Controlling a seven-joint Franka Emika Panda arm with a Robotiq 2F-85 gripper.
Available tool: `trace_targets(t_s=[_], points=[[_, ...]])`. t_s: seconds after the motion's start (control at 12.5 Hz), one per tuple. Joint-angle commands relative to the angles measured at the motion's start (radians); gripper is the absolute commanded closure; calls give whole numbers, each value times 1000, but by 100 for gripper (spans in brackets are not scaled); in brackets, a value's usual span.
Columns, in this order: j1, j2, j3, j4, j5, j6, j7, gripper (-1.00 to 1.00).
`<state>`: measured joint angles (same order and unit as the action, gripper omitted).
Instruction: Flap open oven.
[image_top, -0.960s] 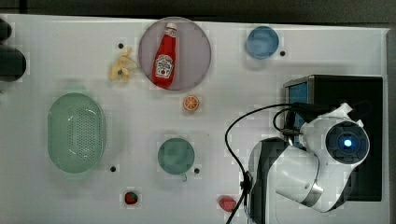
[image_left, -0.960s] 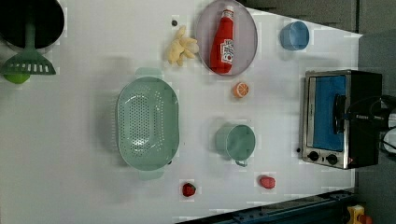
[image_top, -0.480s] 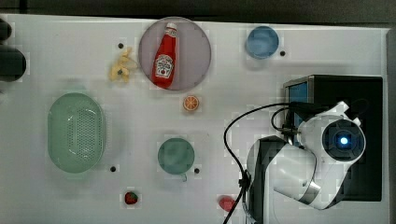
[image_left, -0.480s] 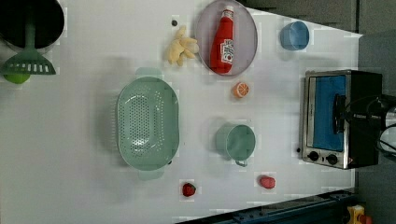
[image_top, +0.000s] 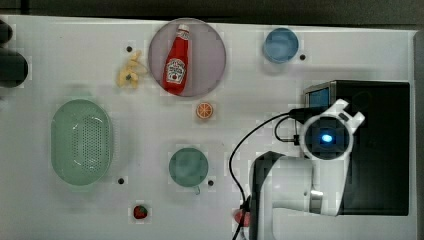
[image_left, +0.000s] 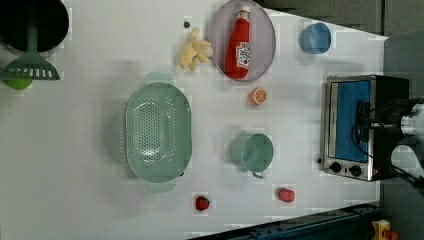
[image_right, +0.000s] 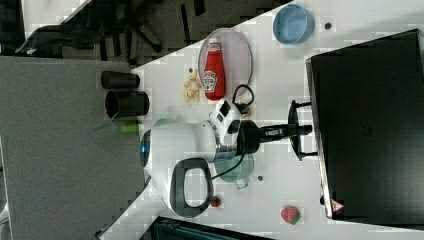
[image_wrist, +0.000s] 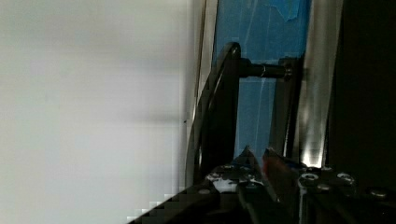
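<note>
Against the oven (image_left: 350, 125) door's handle (image_wrist: 219, 107), jaws apparently pinch together, though partly hidden.

In the top view the white robot arm (image_top: 300, 185) covers most of the black toaster oven's blue glass door (image_top: 319, 97) and part of a small red object (image_top: 241, 218), possibly a strawberry. In the wrist view the gripper's fingertips show against the dark bar handle (image_wrist: 219, 116).

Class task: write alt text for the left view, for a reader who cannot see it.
A black and silver oven with its blue glass door shut stands at the left view's right, the robot arm's gripper at its handle. A green colander, a green mug and a ketchup bottle lie on the white table.
</note>
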<state>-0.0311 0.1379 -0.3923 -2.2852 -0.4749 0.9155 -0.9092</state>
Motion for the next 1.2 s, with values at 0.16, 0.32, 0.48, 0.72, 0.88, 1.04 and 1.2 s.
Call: trace_targets(t_s=[0.16,0.32,0.48,0.72,0.88,1.04,1.2], points=[[86,30,83,-22,-126,-66,364,65],[107,55,117,-21,-230,-105,498,65],[128,86,150,-18,-330,-151,626,65],[159,147,190,-9,-407,-197,771,65],[179,198,201,3,-430,-199,863,65],[206,257,206,16,-471,-199,896,65],[231,321,206,44,-495,-202,907,65]])
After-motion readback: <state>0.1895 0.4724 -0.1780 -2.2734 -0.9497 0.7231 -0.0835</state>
